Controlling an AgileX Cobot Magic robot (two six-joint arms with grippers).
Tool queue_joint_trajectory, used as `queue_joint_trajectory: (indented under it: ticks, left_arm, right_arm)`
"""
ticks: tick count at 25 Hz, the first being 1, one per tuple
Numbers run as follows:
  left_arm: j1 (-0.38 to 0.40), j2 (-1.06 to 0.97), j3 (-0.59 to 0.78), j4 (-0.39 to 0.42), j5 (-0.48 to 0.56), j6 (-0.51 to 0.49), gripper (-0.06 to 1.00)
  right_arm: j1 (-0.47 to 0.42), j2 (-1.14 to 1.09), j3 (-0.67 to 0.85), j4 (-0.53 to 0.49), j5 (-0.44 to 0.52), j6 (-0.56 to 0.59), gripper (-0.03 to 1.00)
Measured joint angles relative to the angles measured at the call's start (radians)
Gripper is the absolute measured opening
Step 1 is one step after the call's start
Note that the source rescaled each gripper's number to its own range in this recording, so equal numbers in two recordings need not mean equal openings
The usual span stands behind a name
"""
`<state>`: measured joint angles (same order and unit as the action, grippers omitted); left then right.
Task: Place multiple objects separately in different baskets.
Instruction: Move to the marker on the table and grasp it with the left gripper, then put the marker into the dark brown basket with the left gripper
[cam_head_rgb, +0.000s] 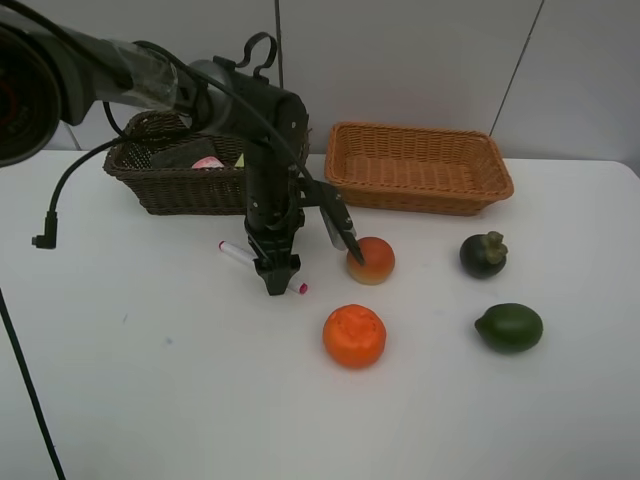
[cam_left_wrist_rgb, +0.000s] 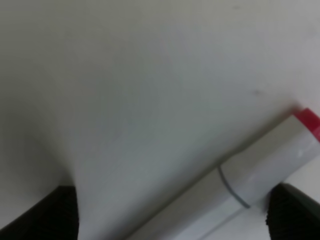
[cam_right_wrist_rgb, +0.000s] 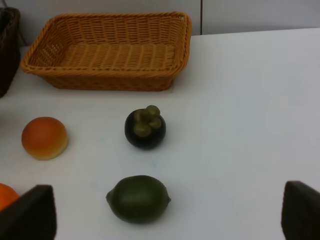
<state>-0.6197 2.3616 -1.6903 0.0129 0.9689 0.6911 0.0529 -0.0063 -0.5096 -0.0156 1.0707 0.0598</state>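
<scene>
Fingers (cam_left_wrist_rgb: 47, 215) of the left gripper (cam_head_rgb: 315, 270) are spread astride the white marker (cam_head_rgb: 238, 255), some things already sit in the dark basket (cam_head_rgb: 180, 197), and four fruits (cam_head_rgb: 354, 335) lie outside the tan basket (cam_head_rgb: 420, 192).

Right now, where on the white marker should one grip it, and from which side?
Grip the white marker at mid-barrel, coming straight down from above, jaws across its narrow width. It lies flat on the table, long and thin, so a side approach would probably only roll it.
</scene>
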Motion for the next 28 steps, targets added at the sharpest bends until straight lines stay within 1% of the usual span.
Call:
queue_joint_trajectory:
  ticks: [2,3,5,8,9,12,15,18,21,24,28]
  left_arm:
    - [0.0,0.002,0.0,0.004,-0.005,-0.008,0.88]
    - [0.0,0.003,0.0,0.009,-0.008,-0.02,0.81]
    - [0.0,0.004,-0.001,0.015,-0.009,-0.044,0.6]
    - [0.0,0.004,-0.001,0.015,0.046,-0.104,0.11]
    - [0.0,0.005,-0.001,0.013,0.07,-0.116,0.0]
    - [0.0,0.007,-0.001,0.008,0.119,-0.134,0.01]
    - [0.0,0.005,-0.001,-0.004,0.138,-0.139,0.01]
    - [0.0,-0.025,-0.007,-0.051,0.141,-0.145,0.01]
    - [0.0,-0.103,-0.071,-0.086,0.132,-0.15,0.01]
    - [0.006,-0.193,-0.158,-0.09,0.068,-0.149,0.01]
    - [0.054,-0.231,-0.242,-0.091,-0.089,-0.145,0.01]
  right_arm:
    - [0.0,0.0,0.0,0.0,0.0,0.0,1.0]
    - [0.0,0.0,0.0,0.0,0.0,0.0,1.0]
    - [0.0,0.0,0.0,0.0,0.0,0.0,1.0]
    - [0.0,0.0,0.0,0.0,0.0,0.0,1.0]
    - [0.0,0.0,0.0,0.0,0.0,0.0,1.0]
    - [0.0,0.0,0.0,0.0,0.0,0.0,1.0]
    - [0.0,0.0,0.0,0.0,0.0,0.0,1.0]
    - [0.0,0.0,0.0,0.0,0.0,0.0,1.0]
    - [0.0,0.0,0.0,0.0,0.0,0.0,1.0]
    - [0.0,0.0,0.0,0.0,0.0,0.0,1.0]
    - [0.0,0.0,0.0,0.0,0.0,0.0,1.0]
